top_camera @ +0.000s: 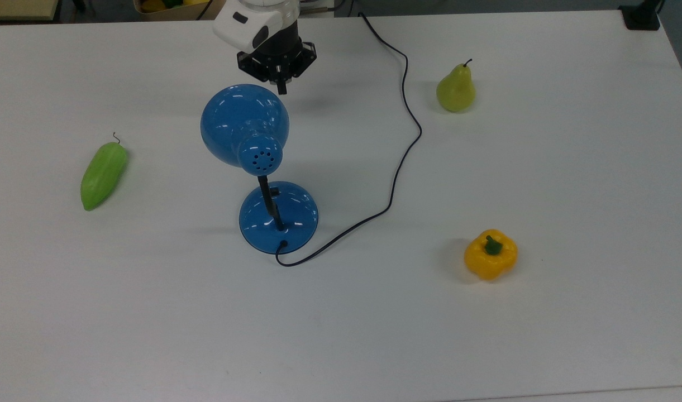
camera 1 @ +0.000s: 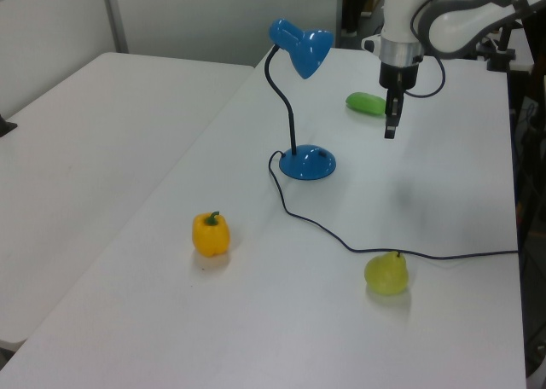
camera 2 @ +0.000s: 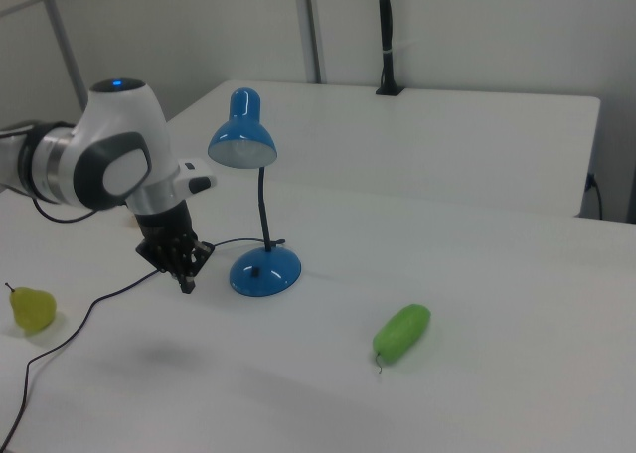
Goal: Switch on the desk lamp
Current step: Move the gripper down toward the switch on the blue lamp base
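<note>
The glossy blue desk lamp stands mid-table, its domed shade (top_camera: pixel 244 124) with vent holes held over the round base (top_camera: pixel 294 219) by a thin black neck. A small dark switch (top_camera: pixel 274 191) sits on the base beside the neck. The black cord (top_camera: pixel 405 145) snakes from the base toward the top view's top edge. My gripper (top_camera: pixel 282 86) hangs in the air just beyond the shade's far rim, pointing down, fingers shut on nothing. In the left view the gripper (camera 1: pixel 390 131) is to the right of the lamp base (camera 1: pixel 307 162). In the right view the gripper (camera 2: pixel 186 284) is left of the base (camera 2: pixel 265 271).
A green pear (top_camera: pixel 456 89) stands at the top view's upper right, a yellow bell pepper (top_camera: pixel 490 254) at its lower right, a long green pepper (top_camera: pixel 103 175) at its left. A second white table (camera 1: pixel 85 133) adjoins in the left view.
</note>
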Action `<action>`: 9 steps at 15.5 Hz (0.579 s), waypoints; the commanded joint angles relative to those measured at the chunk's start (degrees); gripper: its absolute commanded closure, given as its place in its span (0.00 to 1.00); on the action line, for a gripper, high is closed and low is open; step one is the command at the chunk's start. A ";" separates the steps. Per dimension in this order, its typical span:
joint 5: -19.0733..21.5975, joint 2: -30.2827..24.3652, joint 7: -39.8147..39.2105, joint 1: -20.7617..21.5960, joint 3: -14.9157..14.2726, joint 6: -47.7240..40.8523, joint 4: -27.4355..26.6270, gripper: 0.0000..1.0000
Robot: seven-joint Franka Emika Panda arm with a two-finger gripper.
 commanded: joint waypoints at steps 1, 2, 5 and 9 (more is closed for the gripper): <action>-0.76 -1.58 -0.40 -0.12 -0.26 10.45 -6.01 1.00; -0.76 -1.32 -0.31 -0.12 -0.26 13.43 -7.42 1.00; -0.67 1.49 2.31 -0.12 -0.26 23.10 -8.75 1.00; -0.67 5.80 5.13 -0.38 -0.26 35.50 -8.58 1.00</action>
